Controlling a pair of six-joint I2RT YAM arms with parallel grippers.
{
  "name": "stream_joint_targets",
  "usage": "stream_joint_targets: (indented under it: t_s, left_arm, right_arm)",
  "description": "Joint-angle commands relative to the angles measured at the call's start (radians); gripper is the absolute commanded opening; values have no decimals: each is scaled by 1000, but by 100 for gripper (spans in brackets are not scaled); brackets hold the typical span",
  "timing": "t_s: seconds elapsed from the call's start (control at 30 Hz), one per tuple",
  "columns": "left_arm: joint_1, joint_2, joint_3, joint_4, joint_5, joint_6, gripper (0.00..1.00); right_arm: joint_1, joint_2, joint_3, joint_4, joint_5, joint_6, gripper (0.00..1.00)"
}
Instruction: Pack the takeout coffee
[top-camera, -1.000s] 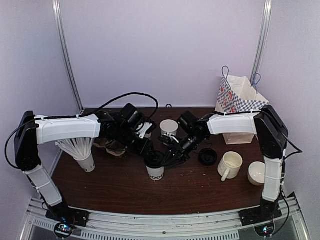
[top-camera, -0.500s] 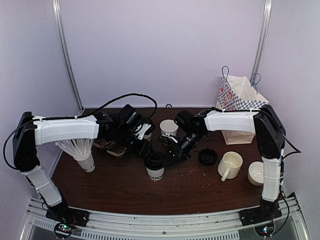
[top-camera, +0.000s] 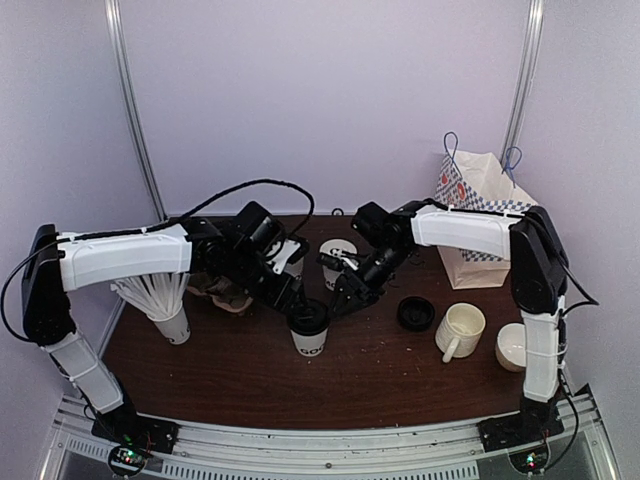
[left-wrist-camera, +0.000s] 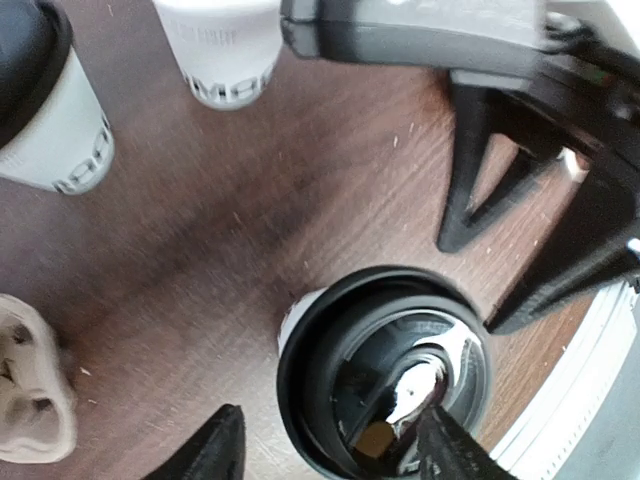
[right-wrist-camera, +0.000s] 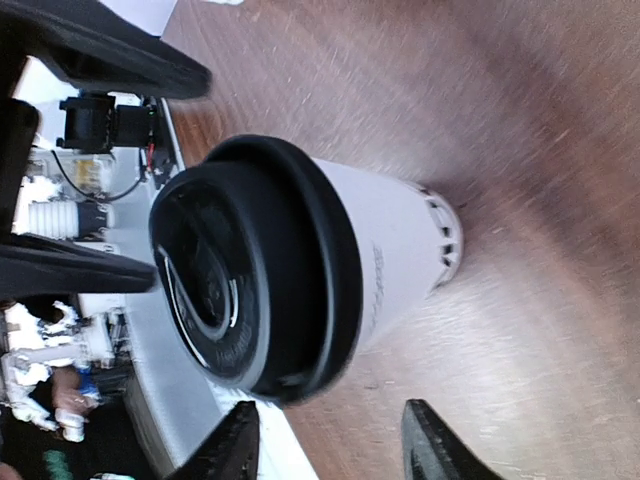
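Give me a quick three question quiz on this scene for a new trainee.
1. True or false: the centre cup is lidded.
2. Fill in: the left gripper and the right gripper are both ____.
3. The loose lid lies: A on the centre cup; B beside the mug; C in the right gripper.
Key: 1 true; 2 open; 3 B.

Pincer (left-wrist-camera: 332, 446) spread wide over black-lidded cup (left-wrist-camera: 385, 375) — upright.
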Motion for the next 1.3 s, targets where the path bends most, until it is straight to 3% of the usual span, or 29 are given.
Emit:
stream_joint_targets:
  t_s: [0.0,0.27,0.4,0.53,0.63,0.93,1.27]
  left_arm:
    - [-3,-75,81,-13,-64,70,65]
    - [2,-117,93,-45,-150,126,68]
    - [46,-168,83,-10,-260,127,72]
    - [87,-231,62,69,-379,138,83]
    - [102,-248,69,99,-421,150,86]
    - [109,-310,-8,158,-459,114,86]
    - [124,-343,-44,142,-456,119,87]
  right_arm:
    - [-18,-75,39,-59,93,-112,54]
    - [-7,-94,135,-156,216,-296,57]
    - [29,-105,213,-171,354,-430,68]
    - [91,-132,220,-125,463,-540,77]
    - [139,-124,223,-108,530,-606,79]
    - [194,-11,309,-112,560,-604,80]
    - [214,110,440,-227,492,-615,84]
